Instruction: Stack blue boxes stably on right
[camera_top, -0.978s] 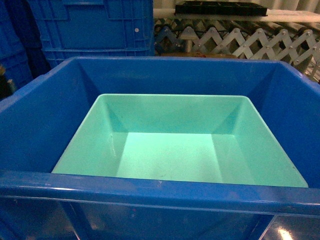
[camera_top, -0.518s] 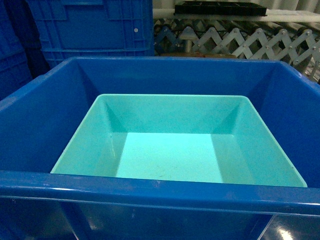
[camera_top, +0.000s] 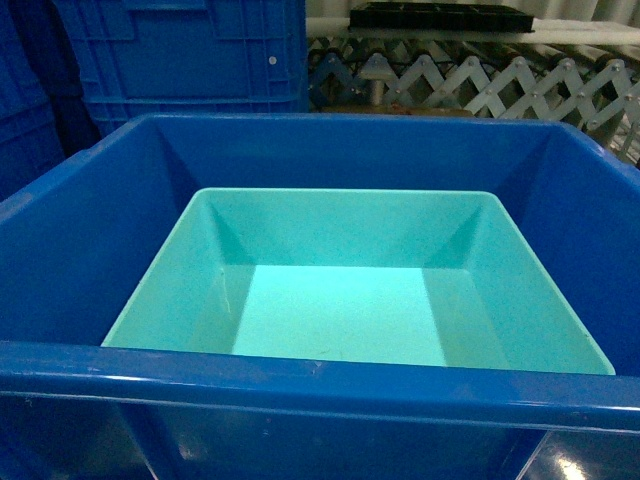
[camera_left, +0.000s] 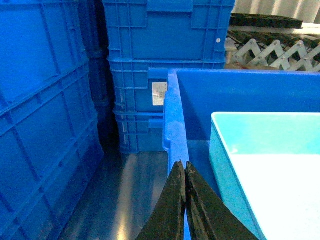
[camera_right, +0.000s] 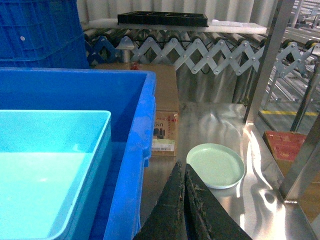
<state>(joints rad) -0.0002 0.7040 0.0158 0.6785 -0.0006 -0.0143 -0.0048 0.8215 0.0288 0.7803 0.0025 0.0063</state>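
Note:
The turquoise tub (camera_top: 340, 290) sits nested inside the larger dark-blue crate (camera_top: 300, 385), which fills the head view; both are empty. Neither gripper shows in the head view. My left gripper (camera_left: 184, 164) is shut with nothing in it, hovering over the crate's left rim (camera_left: 175, 125), with the tub's (camera_left: 265, 150) left wall just to its right. On the other side my right gripper (camera_right: 183, 166) is also shut and empty, just outside the crate's right wall (camera_right: 135, 150), above the steel table. The tub (camera_right: 50, 160) shows at the left of that view.
Stacked dark-blue crates (camera_left: 165, 65) stand behind and left (camera_left: 45, 115). A pale green plate (camera_right: 216, 165) and a cardboard box (camera_right: 162, 107) lie on the steel table right of the crate. A roller conveyor (camera_right: 200, 47) with a black tray (camera_right: 162, 19) runs behind. Metal frame posts (camera_right: 267, 55) stand at the right.

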